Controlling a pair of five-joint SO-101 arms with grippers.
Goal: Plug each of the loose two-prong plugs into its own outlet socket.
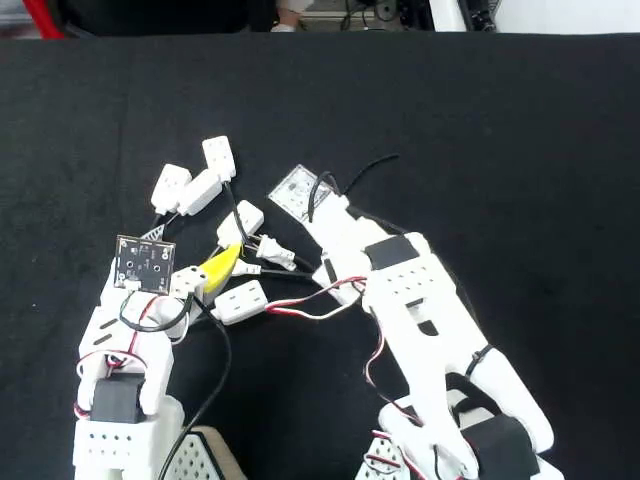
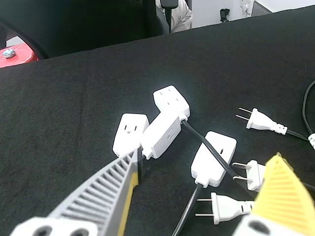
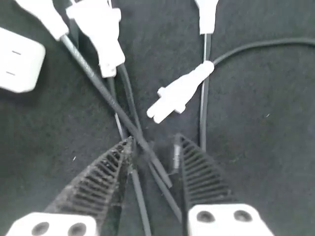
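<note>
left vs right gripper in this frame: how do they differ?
Colour: the left gripper has one grey jaw and one yellow; the right gripper has two dark ones.
Spread: the left gripper's jaws stand wide apart, the right gripper's much closer together.
Ahead: the left gripper faces white outlet blocks and plugs; the right gripper straddles crossing black cords.
Shared: both are open and hold nothing.

The table is covered in plain black cloth. The outlet sockets and two-prong plugs are white, their cords black. The left gripper pairs a ribbed grey finger with a yellow one; the right gripper has ribbed black fingers.
</note>
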